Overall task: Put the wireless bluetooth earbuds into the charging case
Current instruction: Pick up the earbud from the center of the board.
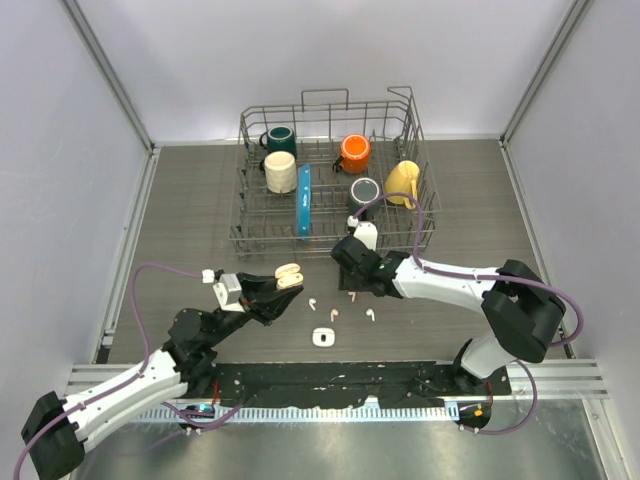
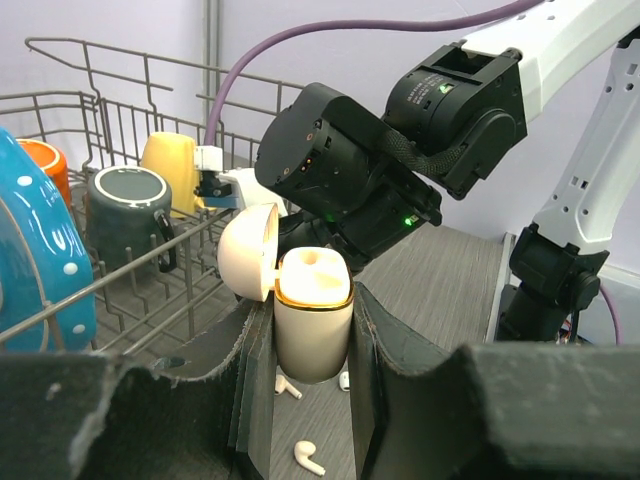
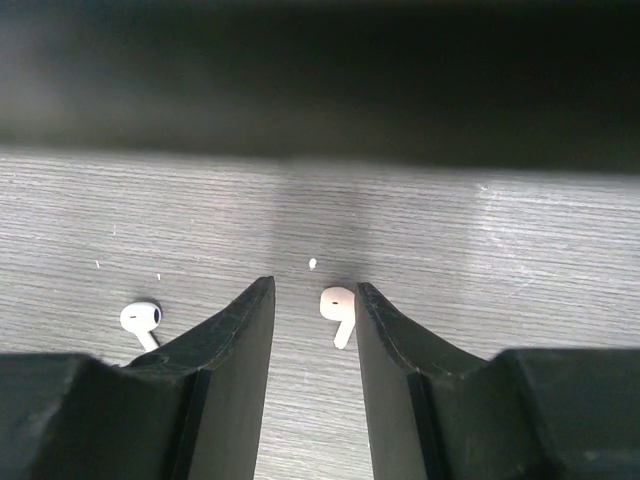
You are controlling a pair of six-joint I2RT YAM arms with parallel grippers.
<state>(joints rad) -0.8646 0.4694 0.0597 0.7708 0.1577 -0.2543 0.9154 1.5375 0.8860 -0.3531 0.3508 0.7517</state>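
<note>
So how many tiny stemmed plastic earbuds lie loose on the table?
4 earbuds: a pale pink one between the right gripper's jaws, one right of it, two left of it. Others may be hidden.

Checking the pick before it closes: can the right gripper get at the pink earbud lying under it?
Probably yes. The pink earbud lies on the table between the open fingers of the right gripper, close to one finger, with nothing over it. The white earbud sits outside the fingers.

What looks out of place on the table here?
Four earbuds lie scattered loose on the table in front of the dish rack. None of them sits in a case.
</note>
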